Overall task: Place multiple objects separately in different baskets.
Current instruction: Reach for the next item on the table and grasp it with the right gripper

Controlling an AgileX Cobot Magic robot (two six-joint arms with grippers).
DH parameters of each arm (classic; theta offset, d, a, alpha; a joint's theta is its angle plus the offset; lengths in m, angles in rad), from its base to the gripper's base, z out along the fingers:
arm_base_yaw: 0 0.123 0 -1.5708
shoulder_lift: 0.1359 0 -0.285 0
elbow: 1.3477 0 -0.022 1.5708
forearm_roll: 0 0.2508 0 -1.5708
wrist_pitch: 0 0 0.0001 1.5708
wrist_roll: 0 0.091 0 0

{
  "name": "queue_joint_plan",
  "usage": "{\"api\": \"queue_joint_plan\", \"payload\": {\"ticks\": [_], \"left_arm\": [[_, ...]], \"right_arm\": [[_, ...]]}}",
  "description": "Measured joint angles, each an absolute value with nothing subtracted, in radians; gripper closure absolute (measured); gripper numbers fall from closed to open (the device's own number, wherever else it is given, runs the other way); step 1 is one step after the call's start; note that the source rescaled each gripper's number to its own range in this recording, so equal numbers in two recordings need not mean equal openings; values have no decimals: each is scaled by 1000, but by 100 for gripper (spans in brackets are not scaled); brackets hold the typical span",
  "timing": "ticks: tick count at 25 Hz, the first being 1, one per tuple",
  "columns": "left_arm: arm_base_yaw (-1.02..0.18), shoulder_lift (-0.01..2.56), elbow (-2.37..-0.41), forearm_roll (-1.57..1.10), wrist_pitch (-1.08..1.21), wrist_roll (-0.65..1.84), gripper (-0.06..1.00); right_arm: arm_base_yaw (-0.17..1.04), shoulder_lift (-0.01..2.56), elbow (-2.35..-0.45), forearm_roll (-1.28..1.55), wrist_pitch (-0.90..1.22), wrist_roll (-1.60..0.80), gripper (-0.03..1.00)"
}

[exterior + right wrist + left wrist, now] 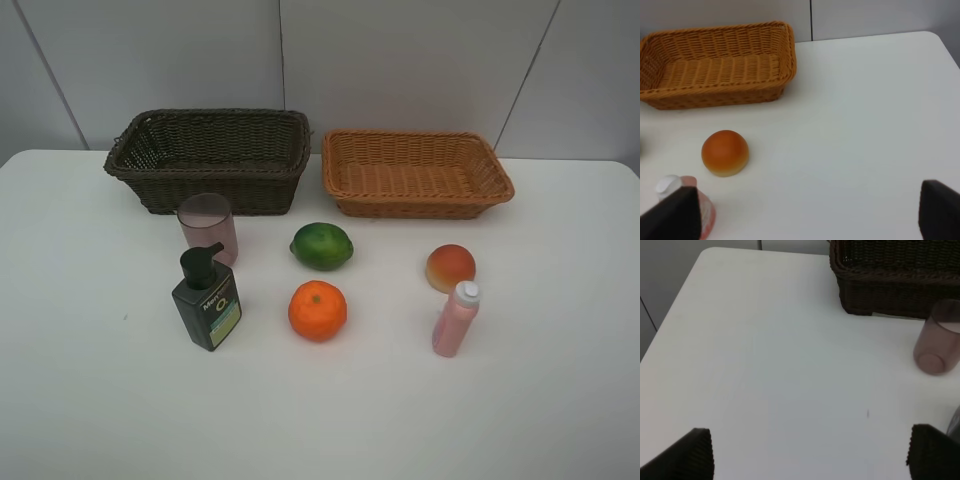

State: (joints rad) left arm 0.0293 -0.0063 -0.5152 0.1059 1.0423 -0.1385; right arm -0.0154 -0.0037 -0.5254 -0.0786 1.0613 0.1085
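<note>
Left claw [815, 455] and right claw [810, 215] hover wide open and empty, as nothing yet lies in the dark basket [215, 195] or tan basket [415, 207].

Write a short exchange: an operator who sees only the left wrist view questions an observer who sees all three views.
Operator: I see a dark basket and a pink cup. Any second basket?
Observer: Yes, an empty light orange basket stands beside the dark one.
Operator: What is nearest the cup?
Observer: A dark green pump bottle, upright, just in front of it.
</note>
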Motion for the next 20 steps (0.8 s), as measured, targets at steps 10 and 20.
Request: {"api": "queue_joint_plan", "payload": {"ticks": [10,20], "left_arm": [[29,-6,-515,106,1042,-139,-6],[29,-6,-515,106,1042,-139,-6]], "right_arm": [[-15,349,-561,-70,1046,109,4],[85,941,-749,-57,916,109,4]]}}
